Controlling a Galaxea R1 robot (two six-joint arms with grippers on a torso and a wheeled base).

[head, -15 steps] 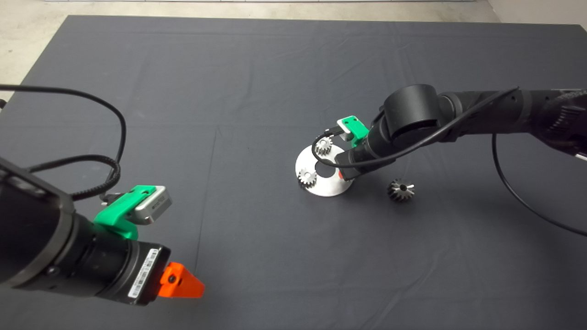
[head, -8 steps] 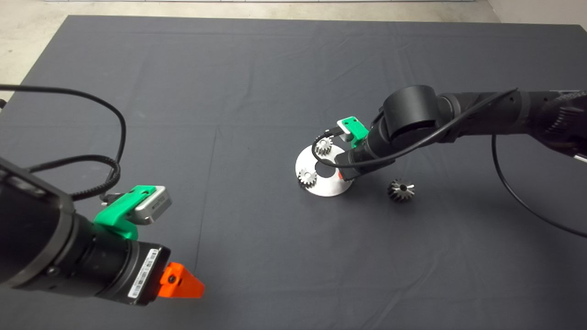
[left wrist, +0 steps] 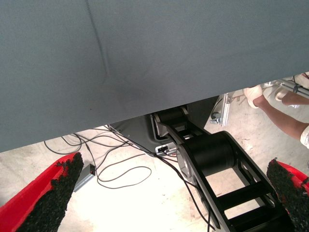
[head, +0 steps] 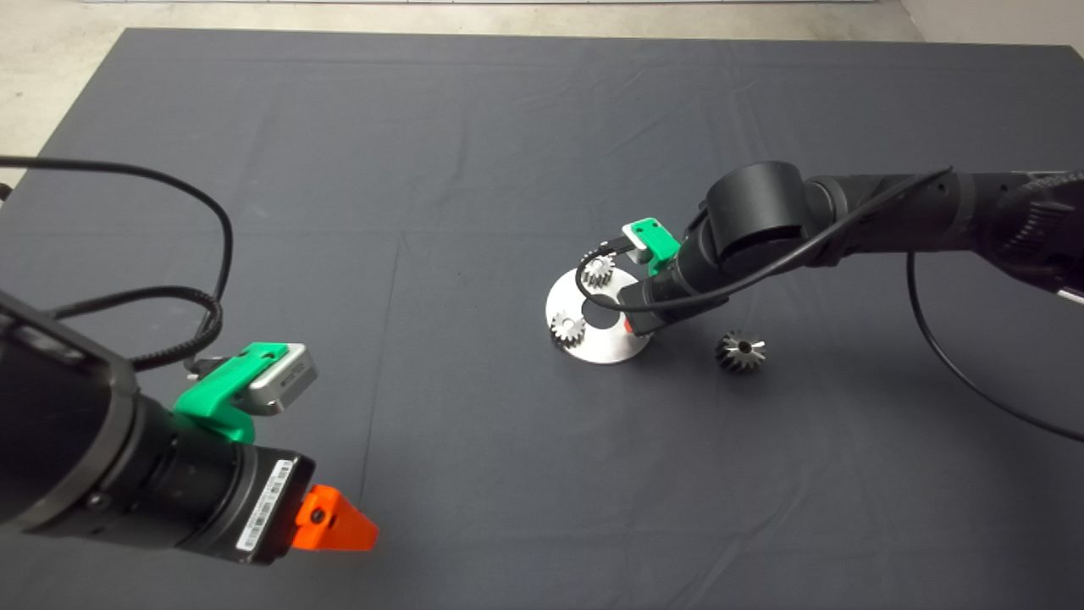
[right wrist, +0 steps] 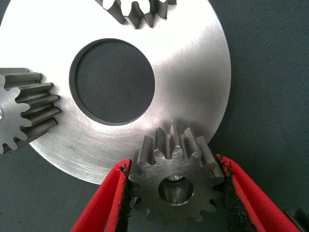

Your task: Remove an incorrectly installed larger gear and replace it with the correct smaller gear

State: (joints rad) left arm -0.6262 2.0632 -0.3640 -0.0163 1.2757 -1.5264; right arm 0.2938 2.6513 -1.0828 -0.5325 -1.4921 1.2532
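My right gripper [right wrist: 176,193] is shut on the smaller gear [right wrist: 176,186], a dark-grey spur gear held upright between both black pads [right wrist: 239,195] at the rim of the round steel disc [right wrist: 193,63]. In the head view the right wrist hides this gear, and only a red bit of the gripper [head: 628,324] shows at the disc [head: 603,346]. The larger gear [head: 740,352], cone-shaped with long slanted teeth, lies on the mat to the right of the disc, apart from it. My left gripper [head: 339,518] is parked at the lower left, open and empty [left wrist: 169,203].
Two brighter silver small gears [head: 599,269] [head: 567,328] stand on the disc around its centre hole [right wrist: 112,79]. The right arm's cable loops over the far gear. The left wrist view shows the mat's edge, floor cables, the robot's base [left wrist: 212,159] and a person's leg [left wrist: 285,121].
The right arm has sunk very slightly towards the disc. The gears, the disc and the left arm have not moved.
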